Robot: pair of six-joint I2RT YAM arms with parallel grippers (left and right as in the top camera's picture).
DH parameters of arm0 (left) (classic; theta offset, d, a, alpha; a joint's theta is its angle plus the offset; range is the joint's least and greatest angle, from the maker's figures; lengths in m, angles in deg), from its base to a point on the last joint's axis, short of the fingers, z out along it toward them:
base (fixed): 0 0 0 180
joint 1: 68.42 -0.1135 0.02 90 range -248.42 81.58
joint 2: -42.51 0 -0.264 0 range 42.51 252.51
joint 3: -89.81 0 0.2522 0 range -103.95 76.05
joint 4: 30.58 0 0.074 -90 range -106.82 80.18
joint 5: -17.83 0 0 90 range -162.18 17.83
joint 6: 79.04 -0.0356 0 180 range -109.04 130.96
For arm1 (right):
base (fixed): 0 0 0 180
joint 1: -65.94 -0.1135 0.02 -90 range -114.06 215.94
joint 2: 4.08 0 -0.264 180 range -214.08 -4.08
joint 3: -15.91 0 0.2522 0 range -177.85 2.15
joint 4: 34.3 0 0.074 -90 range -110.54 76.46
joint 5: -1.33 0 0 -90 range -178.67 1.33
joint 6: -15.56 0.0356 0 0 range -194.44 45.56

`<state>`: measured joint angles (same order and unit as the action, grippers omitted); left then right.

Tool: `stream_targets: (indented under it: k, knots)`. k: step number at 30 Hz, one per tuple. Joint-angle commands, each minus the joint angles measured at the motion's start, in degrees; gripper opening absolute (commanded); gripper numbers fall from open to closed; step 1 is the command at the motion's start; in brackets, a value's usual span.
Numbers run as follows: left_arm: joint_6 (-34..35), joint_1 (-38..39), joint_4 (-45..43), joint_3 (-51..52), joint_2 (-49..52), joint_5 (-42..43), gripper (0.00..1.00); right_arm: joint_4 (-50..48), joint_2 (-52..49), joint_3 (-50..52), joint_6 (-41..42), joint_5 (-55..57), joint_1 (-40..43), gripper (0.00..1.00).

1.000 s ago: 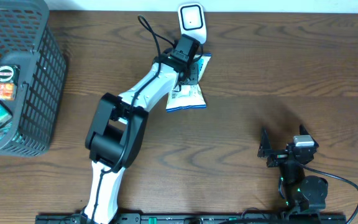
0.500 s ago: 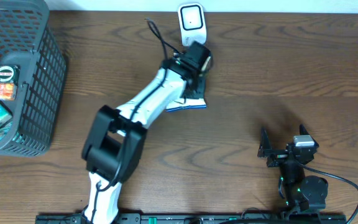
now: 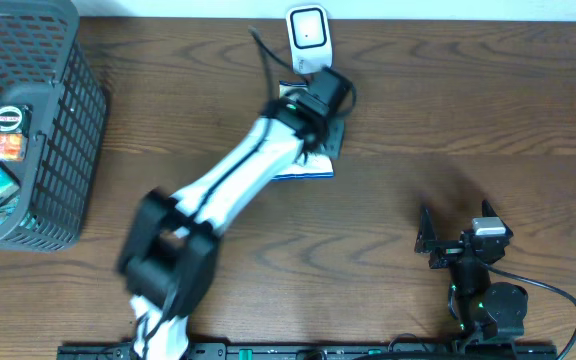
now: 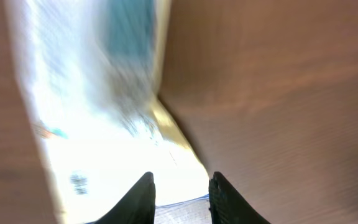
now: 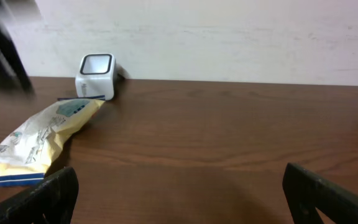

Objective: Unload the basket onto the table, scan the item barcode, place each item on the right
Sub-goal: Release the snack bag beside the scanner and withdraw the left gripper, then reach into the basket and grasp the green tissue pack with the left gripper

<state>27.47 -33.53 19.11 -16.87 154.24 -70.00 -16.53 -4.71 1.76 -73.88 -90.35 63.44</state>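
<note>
The item is a white, yellow and blue snack packet (image 3: 306, 168). It lies flat on the table just below the white barcode scanner (image 3: 308, 28), mostly hidden under my left arm. From the right wrist, the packet (image 5: 36, 140) stretches toward the scanner (image 5: 96, 76). My left gripper (image 3: 326, 105) hovers over the packet's lower half. In the blurred left wrist view the left gripper (image 4: 180, 180) shows a narrow gap, with the packet (image 4: 98, 143) lying behind it and nothing pinched. My right gripper (image 3: 456, 225) rests at the front right, where the right gripper (image 5: 179, 171) is wide open over bare wood.
A dark mesh basket (image 3: 68, 120) at the far left holds several packaged goods. The scanner stands against the table's back edge, with a white wall behind it. Bare wood lies between the packet and my right arm.
My left arm has swung slightly right and lifted, still covering most of the packet. The packet has barely shifted. The right arm has stayed still.
</note>
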Motion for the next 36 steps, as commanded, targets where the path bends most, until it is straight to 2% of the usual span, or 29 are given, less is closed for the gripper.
stream_targets:
  k: [1, 3, 6, 8, 9, 10, 13, 15, 21, 29, 31, 34, 36]
  knots:
    - [-2.64, -4.83, -4.74, -0.76, -12.02, -13.64, 0.31, 0.26, 0.31, 0.09, -0.42, 0.07, -0.59, 0.99]
    - [-3.67, -9.01, -8.98, -0.76, -16.48, -18.27, 0.37, 0.26, 0.31, 0.09, -0.42, 0.07, -0.59, 0.99]
    - [-5.9, -15.82, -13.16, -0.76, -20.61, -18.58, 0.53, 0.26, 0.31, 0.09, -0.42, 0.07, -0.59, 0.99]
    - [-7.08, -25.55, -16.94, -0.76, -23.34, -18.56, 0.66, 0.26, 0.31, 0.09, -0.42, 0.07, -0.59, 0.99]
    - [-7.08, -28.79, -17.88, -0.76, -23.74, -18.56, 0.67, 0.26, 0.31, 0.09, -0.42, 0.07, -0.59, 0.99]
    - [-7.06, -35.23, -19.02, -0.76, -23.87, -18.56, 0.68, 0.26, 0.31, 0.09, -0.42, 0.07, -0.59, 0.99]
    - [-7.06, -44.59, -18.6, -0.74, -23.28, -18.56, 0.76, 0.26, 0.31, 0.09, -0.42, 0.07, -0.59, 0.99]
    - [-7.06, -51.65, -17.29, -0.72, -22.43, -18.56, 0.77, 0.26, 0.31, 0.09, -0.42, 0.07, -0.59, 0.99]
    - [-7.06, -63.76, -12.17, -0.7, -19.17, -18.53, 0.77, 0.28, 0.31, 0.09, -0.42, 0.07, -0.59, 0.99]
    - [-7.52, -70.42, -2.1, -0.63, -5.42, -18.69, 0.77, 0.26, 0.31, 0.09, -0.42, 0.07, -0.59, 0.99]
    - [-4.59, -70.75, -0.55, -0.63, -2.78, -21.18, 0.78, 0.28, 0.31, 0.09, -0.42, 0.07, -0.59, 0.99]
    - [5.92, -70.77, 4.13, -0.63, 2.01, -30.71, 0.8, 0.28, 0.31, 0.09, -0.42, 0.07, -0.59, 0.99]
    - [8.9, -70.79, 5.7, -0.63, 3.74, -31.21, 0.8, 0.28, 0.31, 0.09, -0.42, 0.07, -0.59, 0.99]
